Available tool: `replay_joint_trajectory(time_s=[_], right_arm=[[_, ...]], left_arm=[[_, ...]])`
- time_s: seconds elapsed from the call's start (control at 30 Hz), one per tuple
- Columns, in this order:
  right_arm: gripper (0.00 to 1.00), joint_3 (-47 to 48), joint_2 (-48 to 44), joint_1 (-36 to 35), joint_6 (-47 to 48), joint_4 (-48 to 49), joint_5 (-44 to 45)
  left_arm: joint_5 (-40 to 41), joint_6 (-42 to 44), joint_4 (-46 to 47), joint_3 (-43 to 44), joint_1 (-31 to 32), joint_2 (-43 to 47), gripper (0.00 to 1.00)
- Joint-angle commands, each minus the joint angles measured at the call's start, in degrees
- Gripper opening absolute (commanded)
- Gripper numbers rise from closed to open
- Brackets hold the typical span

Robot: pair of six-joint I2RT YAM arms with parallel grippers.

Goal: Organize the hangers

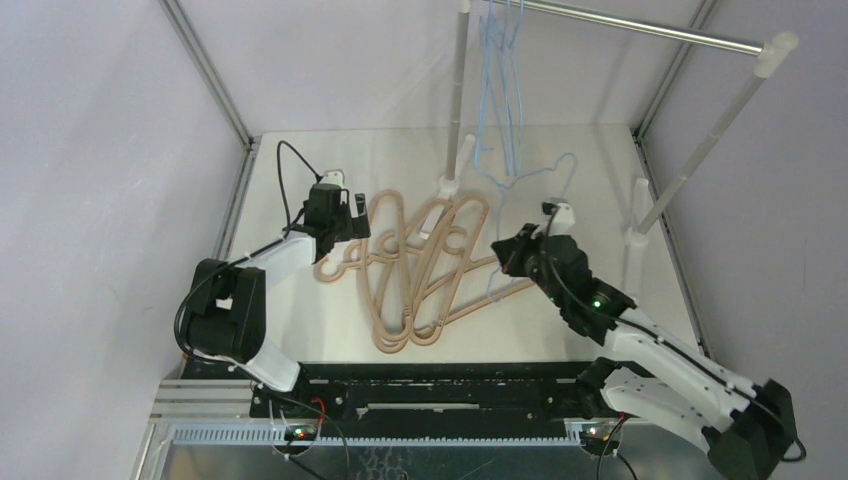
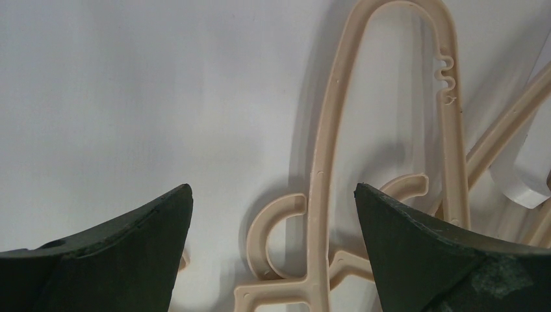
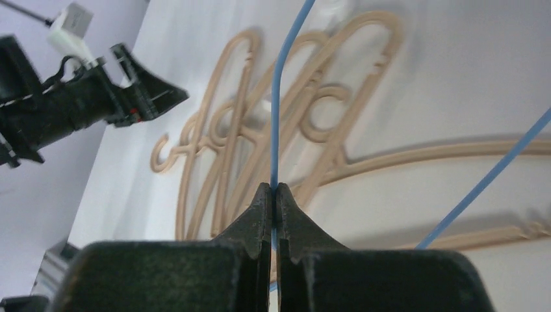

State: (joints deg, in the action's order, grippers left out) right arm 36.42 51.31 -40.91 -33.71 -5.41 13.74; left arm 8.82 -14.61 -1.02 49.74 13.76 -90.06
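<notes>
Several tan hangers (image 1: pixel 420 270) lie overlapped in a pile on the white table. My left gripper (image 1: pixel 360 222) is open at the pile's far left end. In the left wrist view its jaws (image 2: pixel 273 195) stand wide apart above a tan hanger's hook (image 2: pixel 276 224), not touching it. My right gripper (image 1: pixel 505 255) is shut on a thin light-blue hanger (image 3: pixel 276 97) at the pile's right side; that hanger's hook (image 1: pixel 572 156) points toward the back. More light-blue hangers (image 1: pixel 500 80) hang from the rail.
A silver rail (image 1: pixel 640 28) crosses the back on white posts (image 1: pixel 700 150), with white feet (image 1: pixel 448 185) on the table next to the tan pile. Grey walls enclose the table on three sides. My left arm shows in the right wrist view (image 3: pixel 78 107).
</notes>
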Motion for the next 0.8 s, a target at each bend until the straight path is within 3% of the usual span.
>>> replay_joint_trajectory(time_s=[0.0, 0.33, 0.57, 0.77], right_arm=[[0.00, -2.83, -7.15, 3.94, 0.97, -9.01, 1.32], [0.00, -2.94, -16.38, 6.21, 0.21, -17.94, 6.43], [0.00, -1.20, -23.53, 7.53, 1.56, -14.78, 13.14], [0.00, 1.18, -23.11, 11.33, 2.21, -4.64, 3.43]], left_arm=[[-0.25, -0.48, 1.54, 2.83, 0.39, 0.45, 0.99], [-1.27, -1.12, 1.72, 2.87, 0.58, 0.36, 0.99], [-1.10, -0.95, 1.72, 2.68, 0.76, 0.54, 0.99], [-0.76, -0.77, 1.64, 2.74, 0.81, 0.67, 0.99]])
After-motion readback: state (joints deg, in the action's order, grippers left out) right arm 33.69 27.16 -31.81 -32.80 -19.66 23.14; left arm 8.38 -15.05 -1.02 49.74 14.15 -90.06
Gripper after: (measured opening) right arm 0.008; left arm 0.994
